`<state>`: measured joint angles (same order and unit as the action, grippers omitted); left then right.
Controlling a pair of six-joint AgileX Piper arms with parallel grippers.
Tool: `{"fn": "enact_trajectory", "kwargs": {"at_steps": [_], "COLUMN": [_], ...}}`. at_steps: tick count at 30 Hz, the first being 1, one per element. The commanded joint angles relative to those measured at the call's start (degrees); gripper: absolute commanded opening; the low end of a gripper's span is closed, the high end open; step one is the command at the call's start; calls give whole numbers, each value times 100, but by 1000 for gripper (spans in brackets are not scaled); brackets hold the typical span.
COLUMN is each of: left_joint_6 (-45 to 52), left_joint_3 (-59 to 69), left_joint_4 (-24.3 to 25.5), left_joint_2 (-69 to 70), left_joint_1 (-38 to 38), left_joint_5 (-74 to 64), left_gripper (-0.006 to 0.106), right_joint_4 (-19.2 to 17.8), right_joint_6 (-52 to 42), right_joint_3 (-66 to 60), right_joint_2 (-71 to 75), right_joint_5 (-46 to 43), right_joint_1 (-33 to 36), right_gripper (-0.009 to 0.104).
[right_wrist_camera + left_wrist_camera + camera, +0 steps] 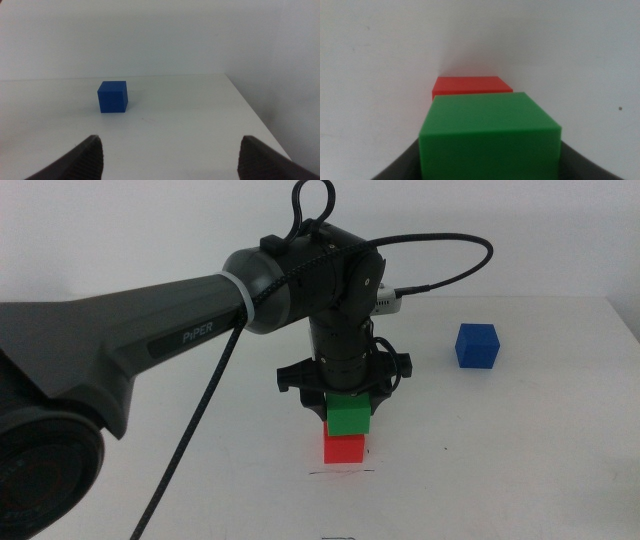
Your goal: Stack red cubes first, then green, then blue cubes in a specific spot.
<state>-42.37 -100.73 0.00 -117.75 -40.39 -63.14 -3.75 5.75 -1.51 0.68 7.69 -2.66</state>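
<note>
The left pincer [349, 402] reaches down over the middle of the white bench [520, 440], its jaws clamped on the green cube [349, 417]; that cube is over the red cube [345, 448] (whether it rests on it is hard to tell); the red cube stands just behind a thin pen line [340, 473]; the blue cube [477, 346] sits alone, well apart on the right; the right pincer [170, 155] waits with jaws spread wide, facing the blue cube.
</note>
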Motion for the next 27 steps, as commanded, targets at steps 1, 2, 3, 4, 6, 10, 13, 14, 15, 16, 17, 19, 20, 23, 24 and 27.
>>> {"fn": "enact_trajectory", "kwargs": {"at_steps": [1,2,3,4,6,10,13,14,15,16,17,19,20,23,24,27], "left_joint_6": [-95,-95,-95,-95,-101,-114,-114,-114,-114,-109,-97,-74,-74,-79,-72,116], "left_joint_3": [-195,-195,-195,-195,-195,-195,-195,-195,-195,-195,-195,-195,-195,-195,-195,-195], "left_joint_4": [-44,-44,-44,-44,-44,0,0,0,-45,-58,-64,-83,-83,-88,-101,0], "left_joint_2": [314,309,309,302,302,297,254,232,203,177,152,113,107,108,108,144], "left_joint_1": [-18,-18,-18,-18,-18,-18,-18,-18,-18,-18,-18,-18,-18,-18,-18,-18], "left_joint_5": [90,67,60,40,1,-77,-44,-39,-33,-33,-33,-33,-33,-29,-34,-39], "left_gripper": [9,9,9,9,9,9,9,9,9,9,9,9,9,10,20,85], "right_joint_4": [-46,-46,-46,-46,-46,-46,-46,-46,-46,-46,-46,-46,-46,-46,-46,-46], "right_joint_6": [-75,-75,-75,-75,-75,-75,-75,-75,-75,-75,-75,-75,-75,-75,-75,-75], "right_joint_3": [55,55,55,55,55,55,55,55,55,55,55,55,55,55,55,55], "right_joint_2": [87,87,87,87,87,87,87,87,87,87,87,87,87,87,87,87], "right_joint_5": [-427,-427,-427,-427,-427,-427,-427,-427,-427,-427,-427,-427,-427,-427,-427,-427], "right_joint_1": [-42,-42,-42,-42,-42,-42,-42,-42,-42,-42,-42,-42,-42,-42,-42,-42], "right_gripper": [90,90,90,90,90,90,90,90,90,90,90,90,90,90,90,90]}}
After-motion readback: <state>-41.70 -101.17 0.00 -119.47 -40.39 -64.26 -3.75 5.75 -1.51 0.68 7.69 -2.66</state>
